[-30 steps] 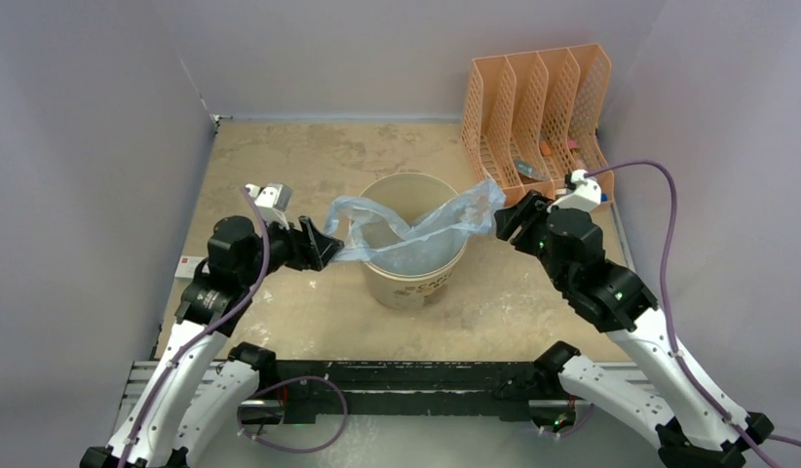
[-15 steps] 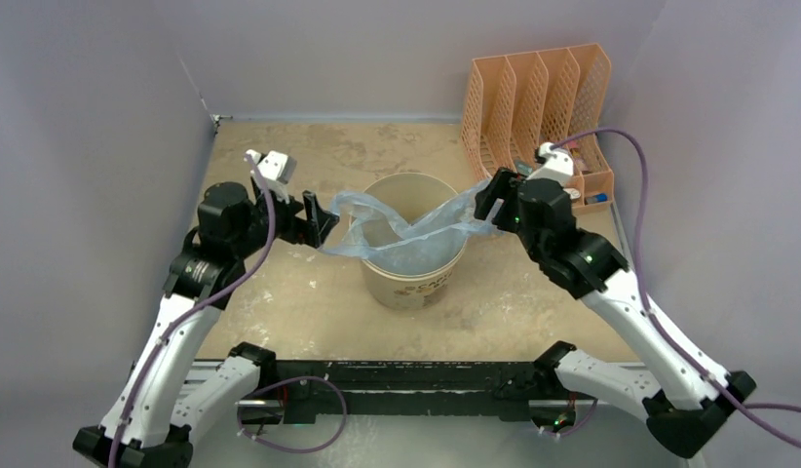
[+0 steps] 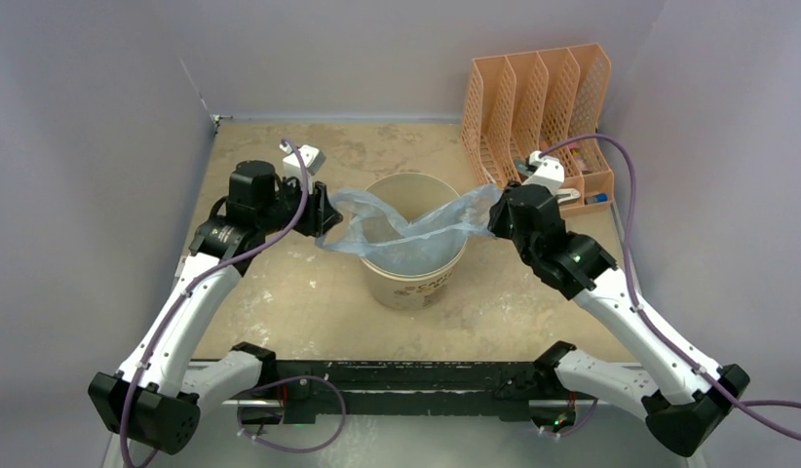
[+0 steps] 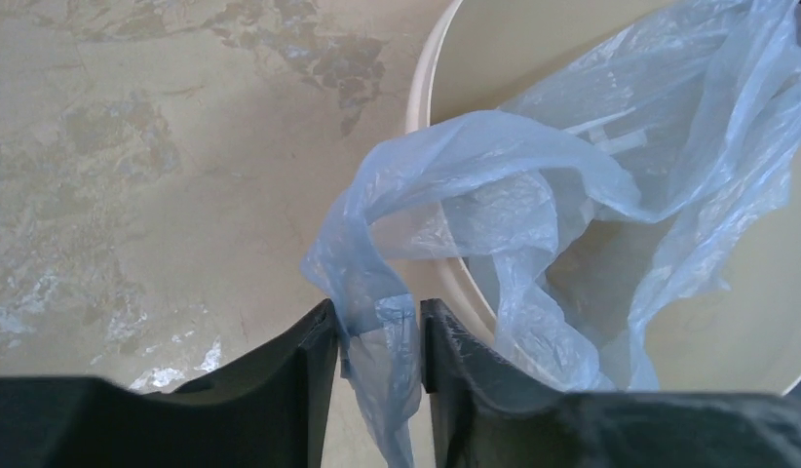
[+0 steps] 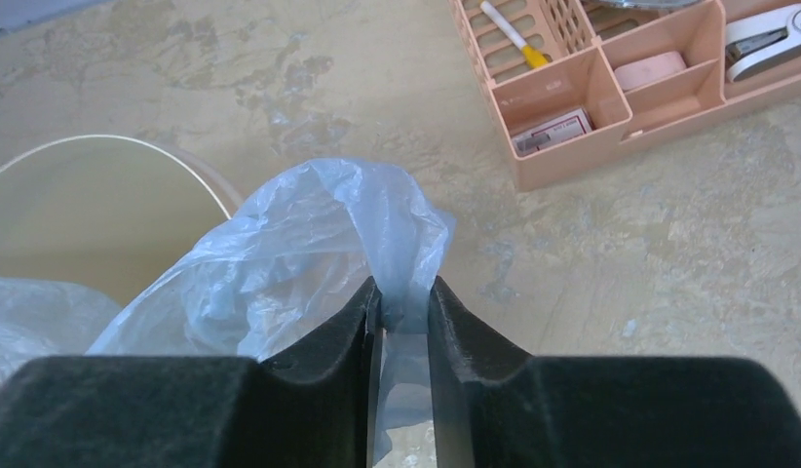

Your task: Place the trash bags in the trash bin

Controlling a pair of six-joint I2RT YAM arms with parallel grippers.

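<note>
The trash bin (image 3: 416, 288), a round cream bucket, stands mid-table. The trash bag (image 3: 408, 230), thin pale-blue film, lies across its mouth, with its middle sagging inside and both ends hanging over the rim. My left gripper (image 3: 324, 219) is at the bag's left end. In the left wrist view a fold of the bag (image 4: 377, 322) hangs between its fingers, and my left gripper (image 4: 377, 317) stands partly open around the fold. My right gripper (image 3: 494, 216) is at the bag's right end. In the right wrist view my right gripper (image 5: 403, 292) is shut on a bunched tip of the bag (image 5: 397, 234).
An orange mesh file organizer (image 3: 538, 107) stands at the back right. Just beyond my right gripper sits a low orange tray (image 5: 611, 97) of small desk items. Grey walls enclose the table on the left, back and right.
Both grippers narrowed around the bag's ends. The left arm swung forward. The right gripper shifted left and away from the near edge.
</note>
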